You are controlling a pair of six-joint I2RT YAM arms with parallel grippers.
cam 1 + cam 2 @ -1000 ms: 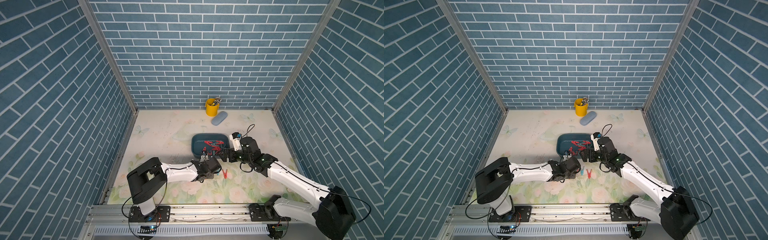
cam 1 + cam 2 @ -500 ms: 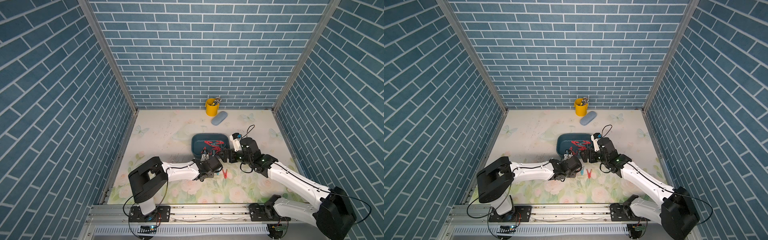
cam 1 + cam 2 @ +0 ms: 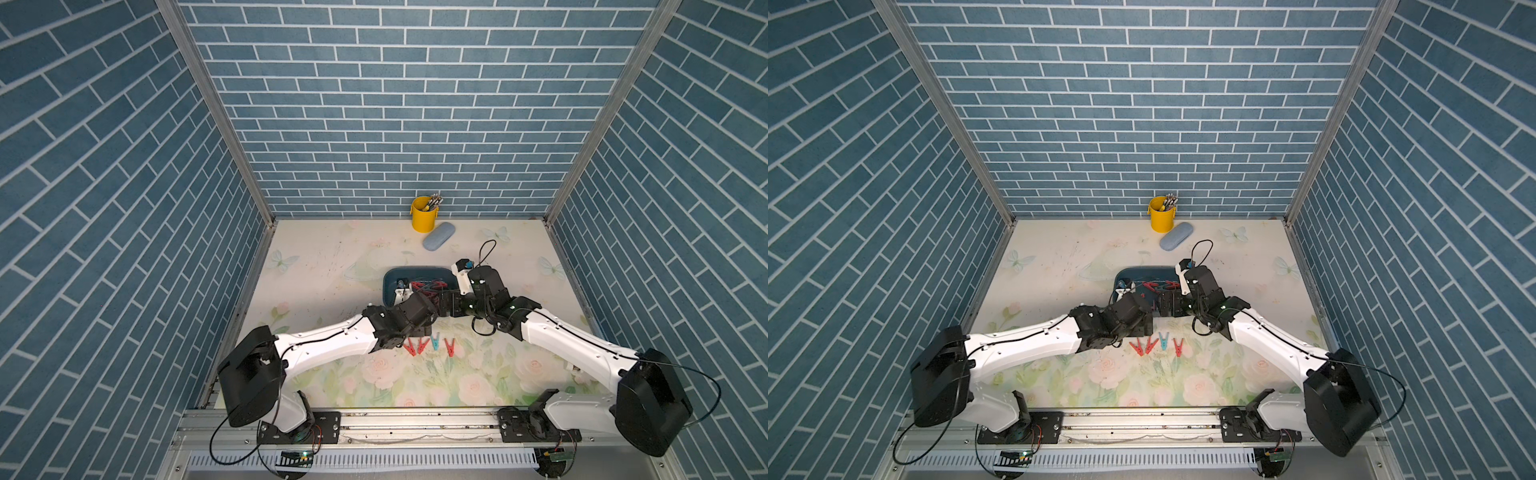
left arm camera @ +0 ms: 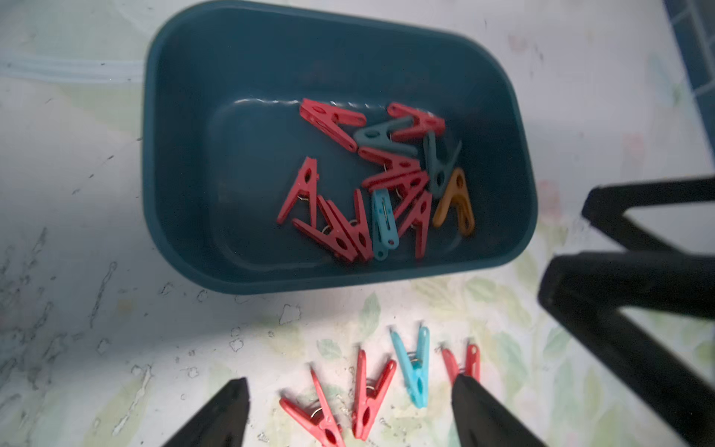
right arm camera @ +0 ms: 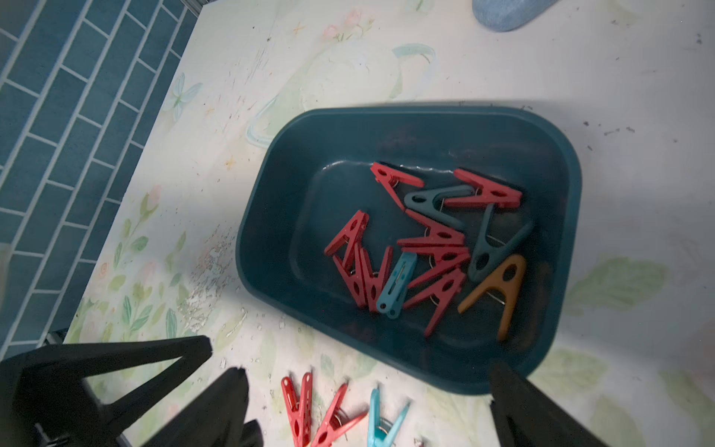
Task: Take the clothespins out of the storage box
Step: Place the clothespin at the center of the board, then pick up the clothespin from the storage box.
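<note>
Left wrist view: left gripper [image 4: 350,381] jaws spread wide, holding nothing, by four pins [image 4: 418,387] lying on the table [image 4: 116,309] just beside the box [image 4: 182,162]; a pile [image 4: 390,174] of pins, mostly red, lies inside it; right gripper [image 5: 367,369] also spread, empty, near the box's rim; in both top views both hover at its near side.

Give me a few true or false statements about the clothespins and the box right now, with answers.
1. Four clothespins lie on the table outside the storage box. True.
2. The orange clothespin is on the table. False: it lies in the box.
3. The left end effector is open and empty. True.
4. All the clothespins on the table are red. False: the light blue clothespin lies there too.
</note>
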